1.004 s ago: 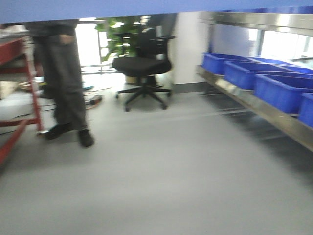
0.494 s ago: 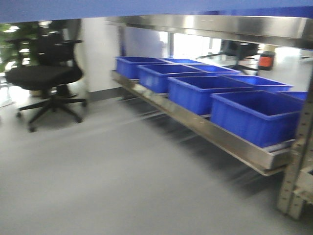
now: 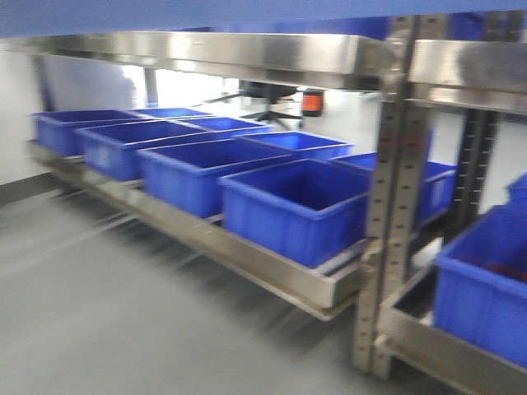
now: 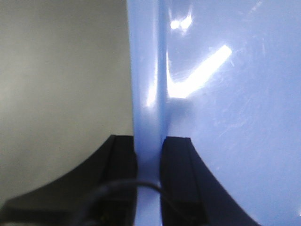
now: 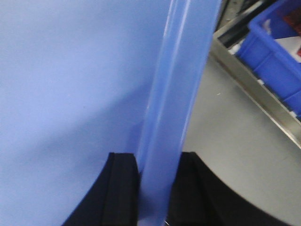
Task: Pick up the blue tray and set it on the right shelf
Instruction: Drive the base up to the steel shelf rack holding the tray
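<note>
The blue tray (image 3: 206, 12) shows only as a light-blue band along the top of the front view. In the left wrist view its glossy inside (image 4: 225, 117) fills the right half, and my left gripper (image 4: 149, 160) is shut on its rim. In the right wrist view the tray (image 5: 70, 94) fills the left side, and my right gripper (image 5: 157, 179) is shut on the opposite rim. The right shelf (image 3: 230, 51) is a shiny steel rack with a tall front lip, straight ahead, its upper level just under the tray's edge.
Several deep dark-blue bins (image 3: 288, 206) stand in a row on the rack's lower level (image 3: 272, 276). A grey perforated upright (image 3: 387, 206) stands right of centre, another bin (image 3: 486, 288) beyond it. Grey floor (image 3: 107, 313) lies at lower left. A bin (image 5: 277, 47) and steel lip (image 5: 254, 80) show beside the right gripper.
The front view has swung right: the standing person, red-framed table and office chair have left the view, and the steel rack with its bins now fills it, closer. The tray band stays on top.
</note>
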